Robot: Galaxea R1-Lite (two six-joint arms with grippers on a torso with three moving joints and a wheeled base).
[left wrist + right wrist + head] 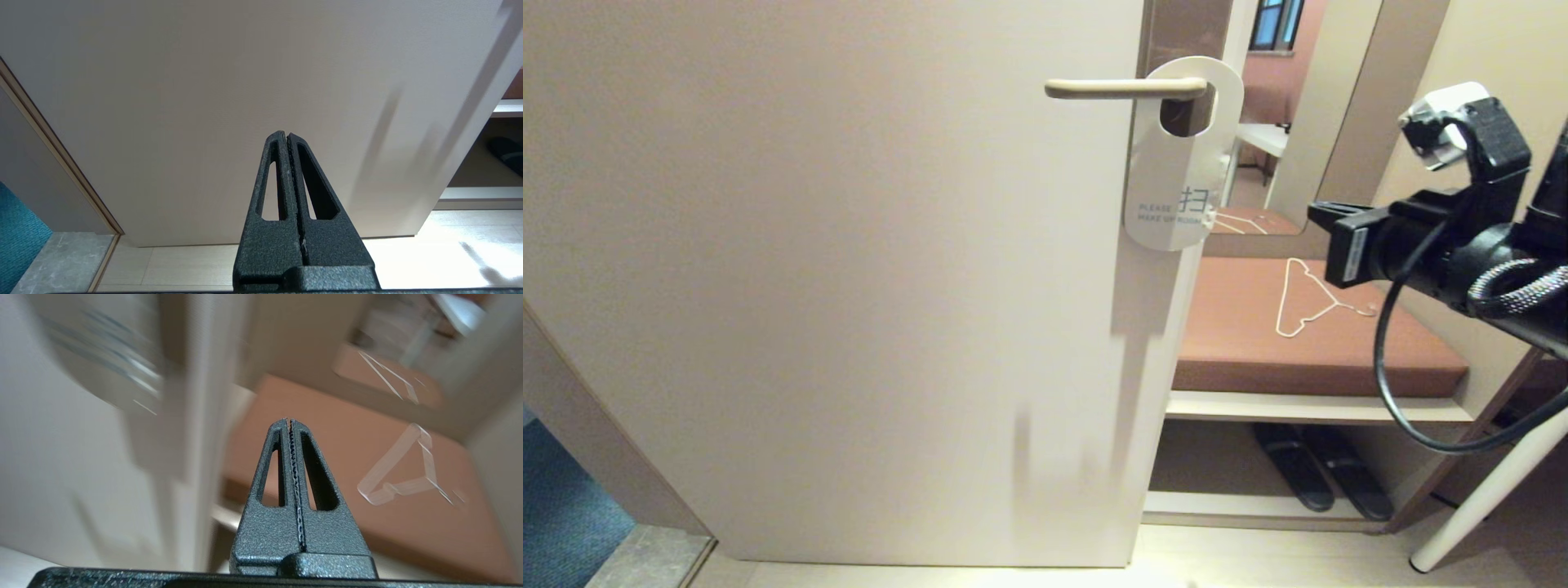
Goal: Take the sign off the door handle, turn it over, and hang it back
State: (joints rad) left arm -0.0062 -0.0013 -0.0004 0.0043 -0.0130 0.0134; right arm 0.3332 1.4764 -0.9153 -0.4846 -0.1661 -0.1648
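The sign (pixel 1176 196) hangs by its oval hole on the door handle (pixel 1123 88), at the elbow end near the door's edge. Its white "MAKE UP ROOM" face shows. It appears as a blurred pale shape in the right wrist view (pixel 102 359). My right gripper (pixel 1313 214) is shut and empty, in the air to the right of the sign at about the height of its lower end, apart from it; its jaws show pressed together in its wrist view (pixel 289 421). My left gripper (pixel 286 134) is shut and empty, low before the door's lower part, out of the head view.
The beige door (pixel 849 286) fills the left and middle. Right of its edge is a brown cushioned bench (pixel 1258 367) with a white wire clothes hanger (pixel 1311 298), dark slippers (pixel 1323 478) on the shelf under it, and a mirror (pixel 1307 122) behind. A white leg (pixel 1486 498) slants at lower right.
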